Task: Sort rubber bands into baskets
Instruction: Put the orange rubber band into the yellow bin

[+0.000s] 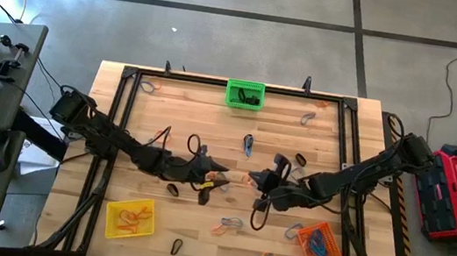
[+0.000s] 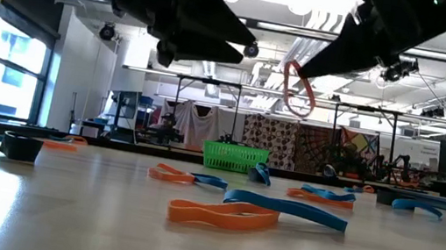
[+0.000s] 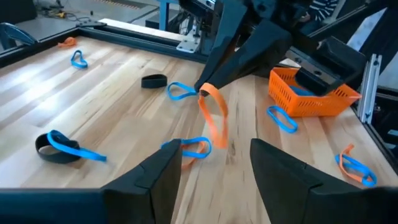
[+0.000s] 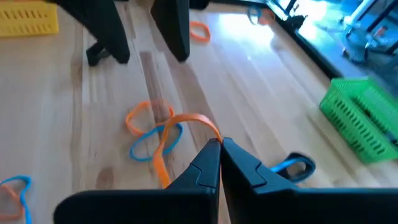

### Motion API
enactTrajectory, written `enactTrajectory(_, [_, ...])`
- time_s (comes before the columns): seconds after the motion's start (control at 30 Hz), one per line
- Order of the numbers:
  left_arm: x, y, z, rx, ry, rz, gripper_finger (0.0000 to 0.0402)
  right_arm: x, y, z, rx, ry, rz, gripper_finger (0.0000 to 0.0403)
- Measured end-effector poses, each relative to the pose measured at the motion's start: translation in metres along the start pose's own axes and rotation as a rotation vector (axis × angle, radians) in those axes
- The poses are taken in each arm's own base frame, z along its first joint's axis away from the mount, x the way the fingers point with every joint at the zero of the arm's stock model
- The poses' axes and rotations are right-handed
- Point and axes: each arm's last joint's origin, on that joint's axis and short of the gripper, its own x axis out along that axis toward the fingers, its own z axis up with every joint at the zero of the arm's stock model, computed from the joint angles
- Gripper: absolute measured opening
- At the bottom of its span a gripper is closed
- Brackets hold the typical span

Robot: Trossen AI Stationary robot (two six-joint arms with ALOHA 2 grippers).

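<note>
My right gripper [image 4: 221, 148] is shut on an orange rubber band [image 4: 184, 119] above the middle of the table, and it also shows in the high view [image 1: 255, 181]. My left gripper [image 3: 214, 171] is open and empty; it faces the right gripper a short way to its left [image 1: 218, 178], fingers pointing at the hanging band [image 3: 214, 118]. The green basket [image 1: 244, 93] stands at the far edge. The yellow basket [image 1: 130, 218] stands near left with orange bands in it. The orange basket [image 1: 321, 249] stands near right with blue bands in it. My right gripper pinches the orange band's upper end [image 3: 206, 93] between its two fingertips, which slant down from the table's right. The band hangs below the fingers as a slack loop [image 2: 297, 90], clear of the table.
Loose bands lie about the wooden table: blue and orange ones below the grippers [image 4: 152, 134], a black and blue pair [image 3: 57, 147], a blue one [image 1: 248, 142], a black one [image 1: 173, 189], more near the orange basket [image 3: 281, 118]. A black frame rail [image 1: 119, 122] runs round the table.
</note>
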Motion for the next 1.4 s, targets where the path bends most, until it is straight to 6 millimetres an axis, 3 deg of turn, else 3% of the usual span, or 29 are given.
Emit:
enactTrajectory(0.4, [0.019,0.004,0.017,-0.048,-0.01,-0.064,0.0184,0.0,0.002,0.009,-0.045,-0.075,0.002,0.0])
enactTrajectory(0.8, [0.035,0.01,0.016,-0.079,0.02,-0.119,0.0177,0.0,0.002,0.009,-0.05,-0.078,0.006,0.0])
enactTrajectory(1.17, [0.052,0.015,0.015,-0.059,0.023,-0.209,0.0147,0.0,0.002,0.01,-0.064,-0.082,0.009,0.0])
enactTrajectory(1.4, [0.055,0.012,0.014,-0.016,0.006,-0.214,0.0089,-0.001,0.003,0.009,-0.073,-0.08,0.012,0.0])
